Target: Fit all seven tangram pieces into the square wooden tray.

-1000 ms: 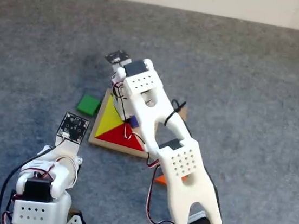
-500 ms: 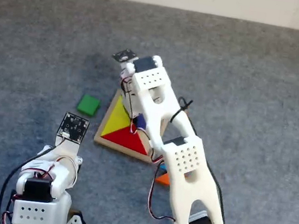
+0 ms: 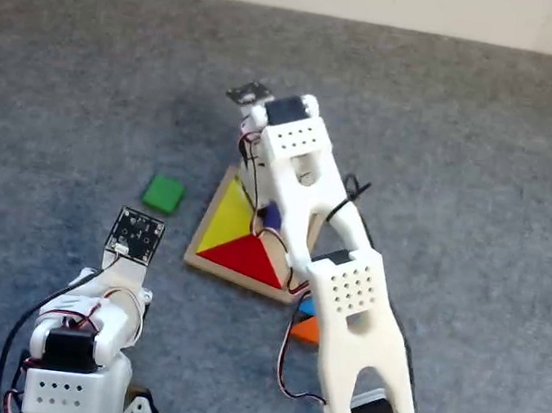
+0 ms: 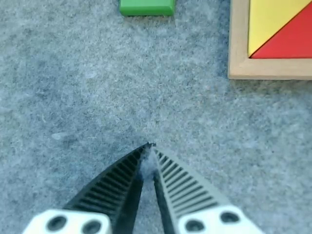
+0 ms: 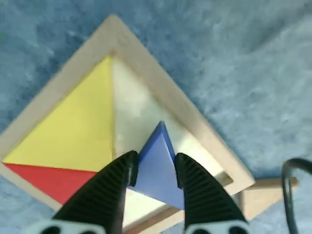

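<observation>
**Blue triangle gripped at the tray**

The right fingers (image 5: 114,183) clamp a blue triangle (image 5: 158,146), its tip over the bare wood inside the tray (image 5: 146,63). A yellow triangle (image 5: 73,136) and a red triangle (image 5: 53,183) sit in the tray beside it. The left fingers (image 4: 122,180) are pressed together (holding nothing) above the carpet (image 4: 73,87). A green square (image 3: 164,193) lies on the carpet near the tray, not touching it.

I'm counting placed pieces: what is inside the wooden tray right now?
A yellow triangle and a red triangle lie flat in the wooden tray. The right gripper holds a blue triangle over its bare floor; its fingers hide the tray beneath them.
</observation>
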### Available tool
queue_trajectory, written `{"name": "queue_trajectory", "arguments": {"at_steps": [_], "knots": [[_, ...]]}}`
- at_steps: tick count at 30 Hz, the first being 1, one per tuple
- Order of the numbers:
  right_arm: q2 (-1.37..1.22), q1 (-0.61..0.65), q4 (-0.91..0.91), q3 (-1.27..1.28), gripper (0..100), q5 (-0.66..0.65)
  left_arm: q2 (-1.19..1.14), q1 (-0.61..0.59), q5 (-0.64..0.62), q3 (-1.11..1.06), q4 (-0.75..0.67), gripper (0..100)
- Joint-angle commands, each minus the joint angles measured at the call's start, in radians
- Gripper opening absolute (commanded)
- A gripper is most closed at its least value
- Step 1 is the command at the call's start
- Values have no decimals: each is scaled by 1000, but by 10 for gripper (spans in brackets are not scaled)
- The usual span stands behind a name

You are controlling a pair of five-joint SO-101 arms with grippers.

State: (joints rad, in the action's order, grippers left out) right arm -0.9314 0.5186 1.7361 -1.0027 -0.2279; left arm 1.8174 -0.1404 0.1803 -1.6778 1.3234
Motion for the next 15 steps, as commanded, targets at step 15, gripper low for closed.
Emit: {"name": "queue_trajectory", "arguments": {"at_steps": [15], "knots": [[160,-22,30,-159,34,46,7,-12,-3,-18,3,5]]}}
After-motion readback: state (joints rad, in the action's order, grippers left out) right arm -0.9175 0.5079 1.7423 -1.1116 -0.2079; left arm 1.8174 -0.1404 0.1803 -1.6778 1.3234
